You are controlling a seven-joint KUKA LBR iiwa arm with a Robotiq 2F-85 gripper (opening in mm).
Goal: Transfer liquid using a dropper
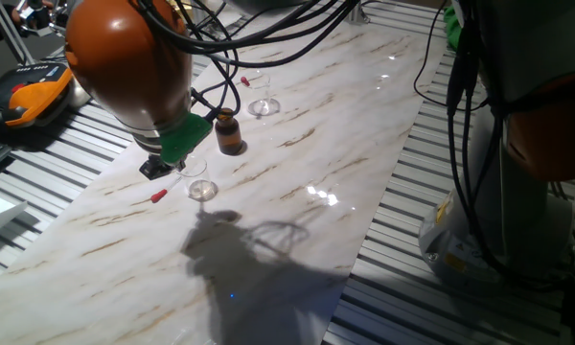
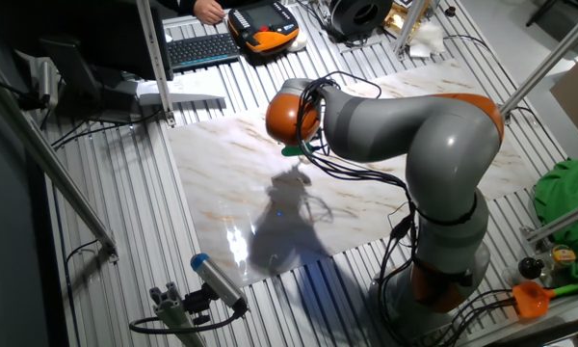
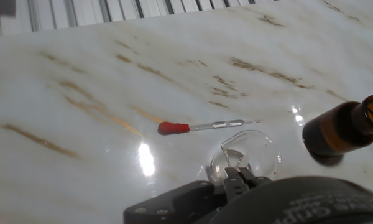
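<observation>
Dropper (image 3: 205,126) lies flat on table (image 3: 81,81), just beyond glass dish (image 3: 245,157); brown bottle (image 3: 343,129) right of dish. Nothing grasped; gripper (image 3: 237,180) aperture cannot tell. Transfer judged not started

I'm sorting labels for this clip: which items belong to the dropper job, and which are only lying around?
Job items:
- dropper with red bulb
- brown bottle
- nearer glass dish
- second glass
- second dropper
- gripper

Lying about:
- keyboard
- orange pendant
- green cloth

Arm bent low over table, pincer (image 1: 172,165) pointing down; finger spread unclear.
</observation>
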